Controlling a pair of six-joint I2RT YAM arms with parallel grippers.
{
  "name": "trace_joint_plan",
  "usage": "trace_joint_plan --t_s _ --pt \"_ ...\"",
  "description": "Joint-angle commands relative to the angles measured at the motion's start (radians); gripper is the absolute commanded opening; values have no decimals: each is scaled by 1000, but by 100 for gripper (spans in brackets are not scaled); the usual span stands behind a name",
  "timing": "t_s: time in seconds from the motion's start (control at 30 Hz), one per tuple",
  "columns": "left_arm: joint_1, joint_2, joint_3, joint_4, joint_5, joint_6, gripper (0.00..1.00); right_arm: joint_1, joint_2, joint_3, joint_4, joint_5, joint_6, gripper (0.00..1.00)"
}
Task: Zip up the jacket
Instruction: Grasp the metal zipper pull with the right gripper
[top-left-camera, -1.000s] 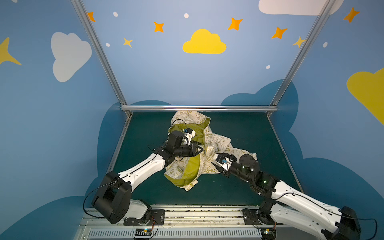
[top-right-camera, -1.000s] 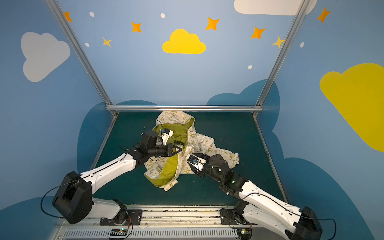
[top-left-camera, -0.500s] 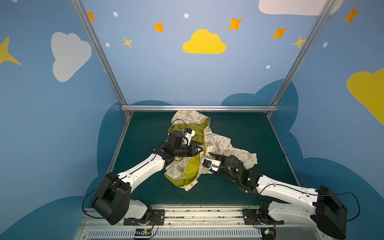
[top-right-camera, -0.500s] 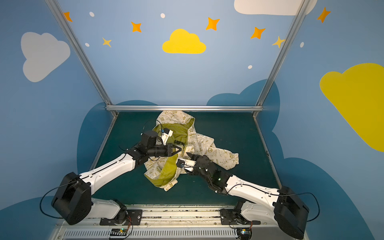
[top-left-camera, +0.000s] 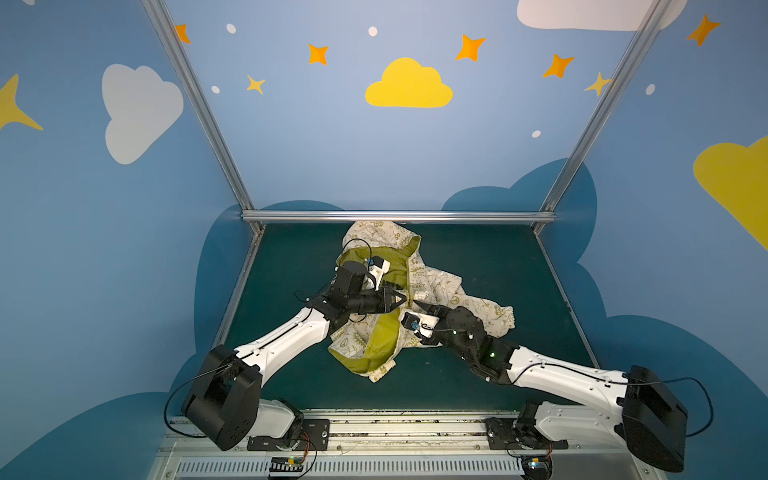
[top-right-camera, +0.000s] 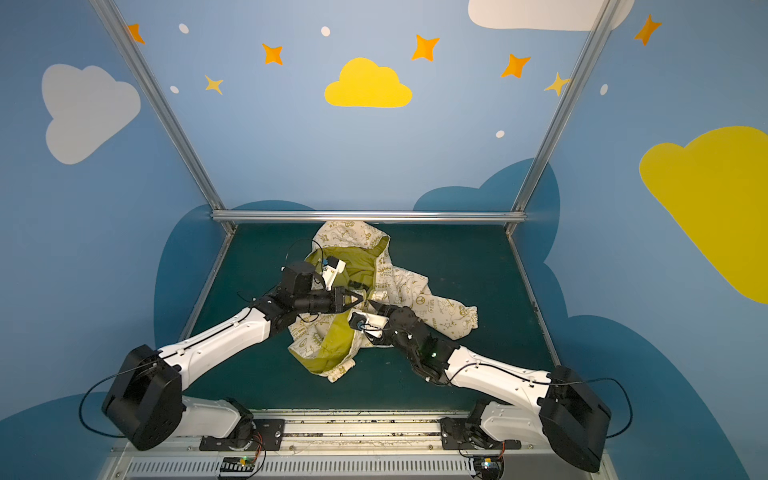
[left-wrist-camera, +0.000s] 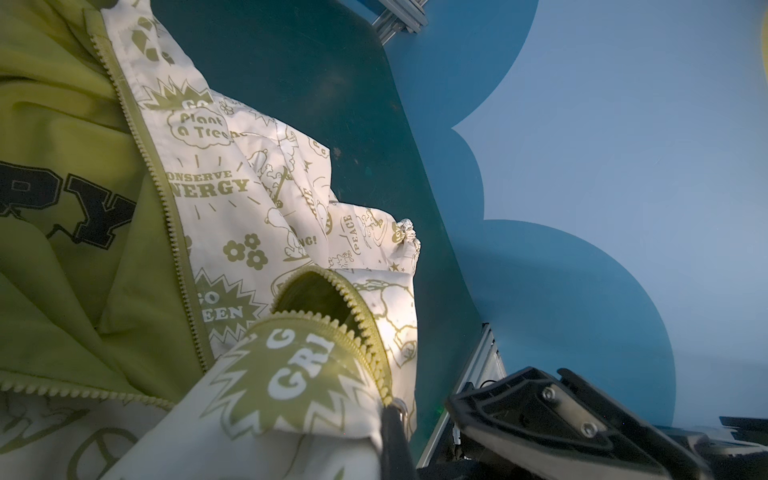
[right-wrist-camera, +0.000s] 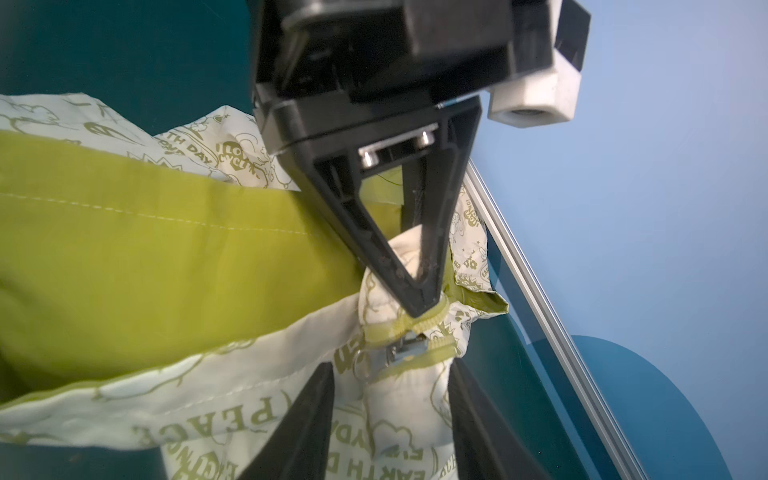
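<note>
the jacket (top-left-camera: 432, 286) lies open, lining up, on the green mat (top-left-camera: 478, 257), where the left gripper (right-wrist-camera: 419, 305) pinches the zipper tape (right-wrist-camera: 384, 330) just beside the slider (right-wrist-camera: 409, 347), seemingly to keep it taut, while the right gripper (right-wrist-camera: 390, 370) stands with jaws apart astride the fabric by the slider, not yet gripping.

Your left arm (top-left-camera: 286, 345) and right arm (top-left-camera: 561, 374) wear white shells between black joints. Black cables (top-left-camera: 166, 409) loop at the shoulders, a green light (top-left-camera: 492, 355) dots the right forearm, and the black triangular left claw (right-wrist-camera: 422, 305) bears silver screws (right-wrist-camera: 368, 158).
</note>
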Motion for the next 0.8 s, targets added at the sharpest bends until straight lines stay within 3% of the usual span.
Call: trace_joint_plan --t_s 0.0,0.77 --pt "3 -28 -13 14 9 5 3 2 20 41 20 -20 15 45" --pt "2 -23 -16 17 3 5 3 -16 -13 45 -22 -41 50 8"
